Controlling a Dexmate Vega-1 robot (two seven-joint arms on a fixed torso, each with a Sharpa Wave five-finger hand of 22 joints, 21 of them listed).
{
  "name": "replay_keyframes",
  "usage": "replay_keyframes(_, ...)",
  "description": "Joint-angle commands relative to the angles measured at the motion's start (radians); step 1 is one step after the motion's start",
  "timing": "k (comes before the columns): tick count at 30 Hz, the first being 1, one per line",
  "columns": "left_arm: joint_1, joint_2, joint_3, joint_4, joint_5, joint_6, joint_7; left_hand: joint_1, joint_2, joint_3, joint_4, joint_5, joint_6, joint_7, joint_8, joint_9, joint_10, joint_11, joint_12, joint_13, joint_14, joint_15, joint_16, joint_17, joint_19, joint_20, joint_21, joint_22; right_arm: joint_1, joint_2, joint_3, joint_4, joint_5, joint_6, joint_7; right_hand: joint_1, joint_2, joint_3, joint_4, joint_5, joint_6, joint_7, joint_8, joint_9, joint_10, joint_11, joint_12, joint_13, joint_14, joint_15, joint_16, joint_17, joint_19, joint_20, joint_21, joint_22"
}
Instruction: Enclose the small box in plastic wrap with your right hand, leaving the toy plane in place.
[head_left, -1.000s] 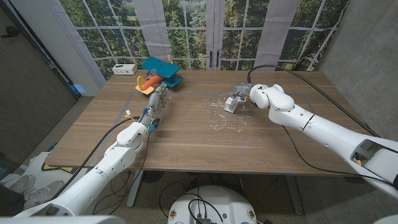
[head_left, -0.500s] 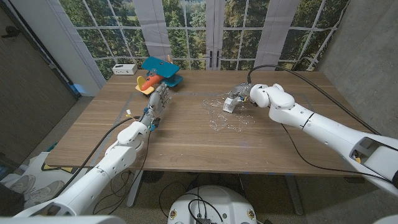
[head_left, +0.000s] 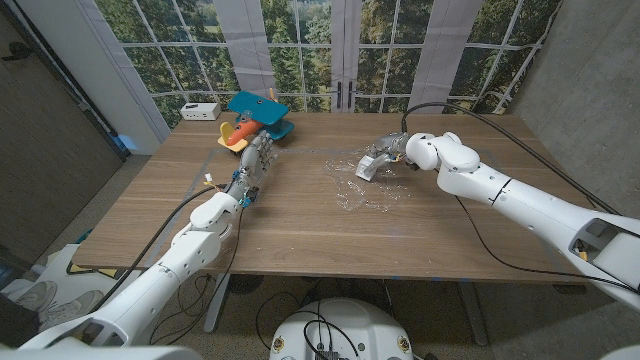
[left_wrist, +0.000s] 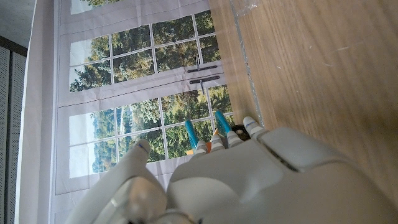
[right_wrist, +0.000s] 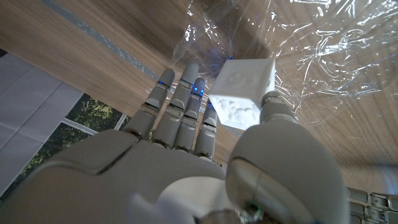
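Sitting right of centre on the far half of the wooden table (head_left: 300, 215), the small box (head_left: 367, 168) is a white cube with embossed marks on its faces, seen most plainly in the right wrist view (right_wrist: 244, 94). It is over a crumpled sheet of clear plastic wrap (head_left: 365, 190) that spreads out toward the near side and glints in many creases (right_wrist: 323, 56).

The right hand (head_left: 385, 155) pinches the small box between thumb and fingers; in the right wrist view (right_wrist: 205, 155) the thumb presses one face while the other fingers (right_wrist: 186, 106) lie close together along the opposite side, their tips reaching onto the wrap.

Far over on the left, the left hand (head_left: 255, 160) has its fingers stretched out toward the toy plane (head_left: 255, 115), a blue-winged toy with an orange body at the far left of the table. I cannot tell whether the fingertips touch it. A small white device (head_left: 201, 110) sits just left of the plane by the far edge.
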Motion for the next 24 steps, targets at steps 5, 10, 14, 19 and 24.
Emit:
replay_keyframes(5,-0.046,-0.022,0.012,0.056,-0.002,-0.007,-0.034,0.004,0.006,-0.004,-0.001,0.001,-0.093,-0.005,0.000,0.002,-0.135,0.006,-0.004,0.004,-0.154,0.005,-0.002,0.003,-0.055,0.006,-0.007,0.001,-0.024,-0.043,0.027,-0.064,0.020,-0.038,0.013,-0.049,-0.027,-0.032,0.011,0.021,-0.084,-0.009,-0.046,0.002,-0.052,0.000,-0.032,-0.004,-0.031,-0.026,-0.019,-0.001,-0.010,0.012,-0.012,0.001)
replay_keyframes(10,-0.049,-0.021,0.011,0.056,-0.001,-0.006,-0.035,0.004,0.006,-0.005,-0.001,0.001,-0.093,-0.006,0.000,0.002,-0.135,0.007,-0.003,0.004,-0.155,0.005,-0.002,0.003,-0.055,0.007,-0.008,0.002,-0.032,-0.041,0.038,-0.063,0.039,-0.037,0.006,-0.074,-0.033,-0.049,0.020,0.032,-0.151,-0.018,-0.075,0.004,-0.101,0.001,-0.056,-0.003,-0.058,-0.017,-0.032,0.000,-0.017,0.021,-0.016,0.001)
replay_keyframes(14,-0.048,-0.021,0.010,0.056,-0.002,-0.007,-0.035,0.004,0.006,-0.005,-0.001,0.001,-0.093,-0.006,0.000,0.002,-0.134,0.007,-0.003,0.004,-0.155,0.006,-0.002,0.003,-0.054,0.007,-0.009,0.002,-0.054,-0.038,0.076,-0.061,0.101,-0.028,-0.035,-0.105,-0.024,-0.058,0.037,0.035,-0.153,-0.010,-0.075,0.005,-0.107,0.011,-0.060,-0.001,-0.065,-0.005,-0.034,0.003,-0.019,0.026,-0.018,0.002)
replay_keyframes(19,-0.044,-0.020,0.009,0.053,-0.005,-0.007,-0.035,0.004,0.006,-0.005,-0.001,0.001,-0.093,-0.006,0.000,0.002,-0.134,0.009,-0.003,0.004,-0.154,0.006,-0.002,0.003,-0.054,0.007,-0.009,0.002,-0.089,-0.030,0.110,-0.073,0.129,-0.044,-0.134,-0.114,0.017,-0.048,0.050,0.044,-0.124,0.010,-0.063,0.006,-0.090,0.020,-0.056,0.001,-0.062,0.003,-0.033,0.005,-0.012,0.025,-0.015,0.003)
replay_keyframes(24,-0.040,-0.019,0.007,0.051,-0.006,-0.010,-0.035,0.004,0.006,-0.005,0.000,0.001,-0.092,-0.006,0.000,0.002,-0.135,0.007,-0.003,0.004,-0.154,0.005,-0.001,0.003,-0.054,0.007,-0.010,0.002,-0.087,-0.026,0.093,-0.088,0.090,-0.082,-0.170,-0.052,0.073,-0.009,0.020,0.050,-0.103,0.015,-0.059,0.006,-0.079,0.011,-0.056,0.002,-0.058,-0.006,-0.030,0.008,-0.001,0.018,-0.011,0.003)
